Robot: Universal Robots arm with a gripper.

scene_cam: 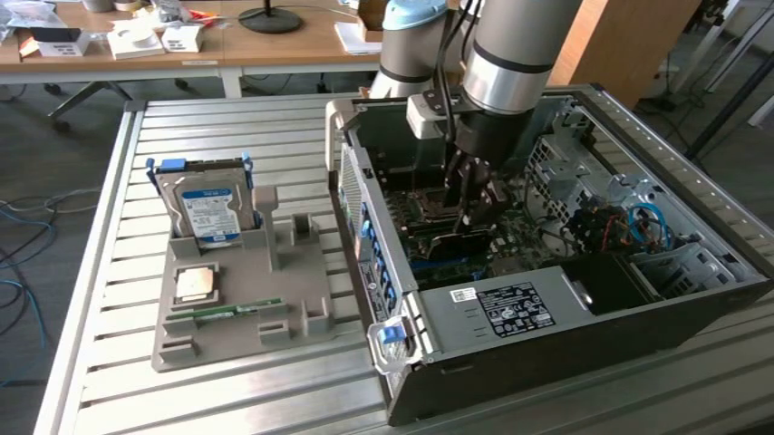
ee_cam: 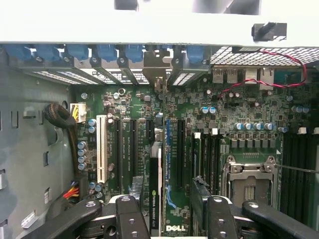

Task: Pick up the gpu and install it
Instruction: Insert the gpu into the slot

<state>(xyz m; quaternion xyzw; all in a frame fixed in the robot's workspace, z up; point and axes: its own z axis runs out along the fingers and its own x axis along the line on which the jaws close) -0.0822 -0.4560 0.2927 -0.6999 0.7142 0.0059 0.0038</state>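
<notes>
Way in: computer case (scene_cam: 604, 349) lies open side up, free from above.
Middle: gpu (ee_cam: 155, 199) stands edge-on between the spread fingers of the gripper (ee_cam: 172, 221), a gap on each side.
Wall side: cable bundle (ee_cam: 61, 119) hangs just beside the white slot (ee_cam: 101, 149).
Other side: CPU socket (ee_cam: 249, 179) sits low.
Case end: power supply (scene_cam: 514, 304) fills the corner nearest the exterior camera.

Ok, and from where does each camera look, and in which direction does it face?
Exterior view: sits high, off the arm, and looks down at an angle on the slatted table and the open computer case; the arm and its pincer reach into the case.
Wrist view: sits on the wrist and looks into the case at the motherboard; the pincer's open fingers stand either side of the gpu.
Shared: the inside of the case, with the motherboard and the pincer.
</notes>
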